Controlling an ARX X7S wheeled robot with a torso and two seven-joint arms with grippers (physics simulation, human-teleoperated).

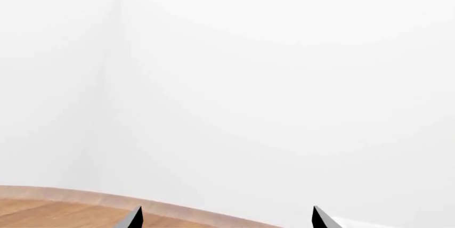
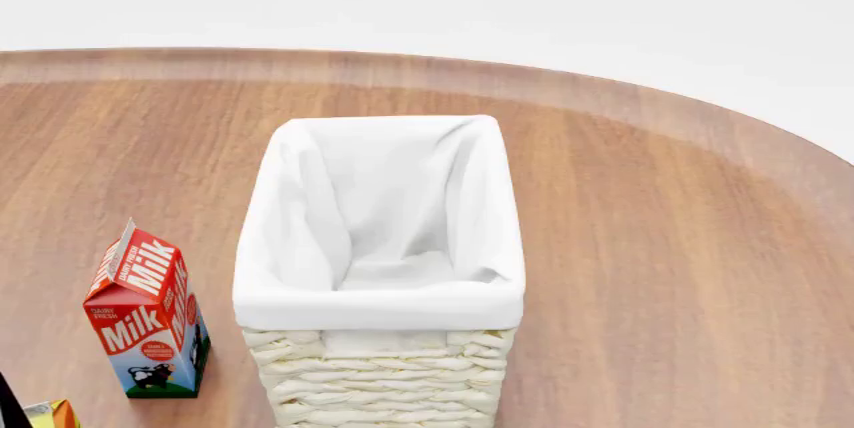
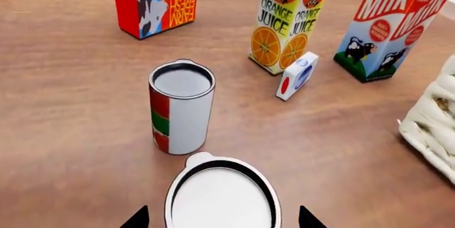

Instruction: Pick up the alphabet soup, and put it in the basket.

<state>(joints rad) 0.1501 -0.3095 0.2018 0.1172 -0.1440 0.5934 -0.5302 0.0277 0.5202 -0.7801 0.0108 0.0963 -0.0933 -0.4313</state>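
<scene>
In the right wrist view a can with a white top and dark rim [image 3: 221, 201] stands upright right under the camera; it looks to be the alphabet soup, though its label is hidden. My right gripper [image 3: 221, 221] is open, one fingertip [image 3: 138, 220] on each side of the can, with a small gap to it. The basket [image 2: 380, 303], cream wicker with a white cloth liner, stands mid-table in the head view, and its wicker corner [image 3: 433, 127] shows in the right wrist view. My left gripper [image 1: 226, 218] is open with nothing between its fingers, facing a white wall beyond the table's edge.
Just beyond the held-between can stands a red-and-green can [image 3: 181, 111]. Behind it are a butter box [image 3: 155, 1], an orange juice carton [image 3: 288, 20], a small white box [image 3: 297, 76] and a milk carton [image 3: 387, 25]. The milk carton [image 2: 144, 313] stands left of the basket on the round wooden table [image 2: 667, 248].
</scene>
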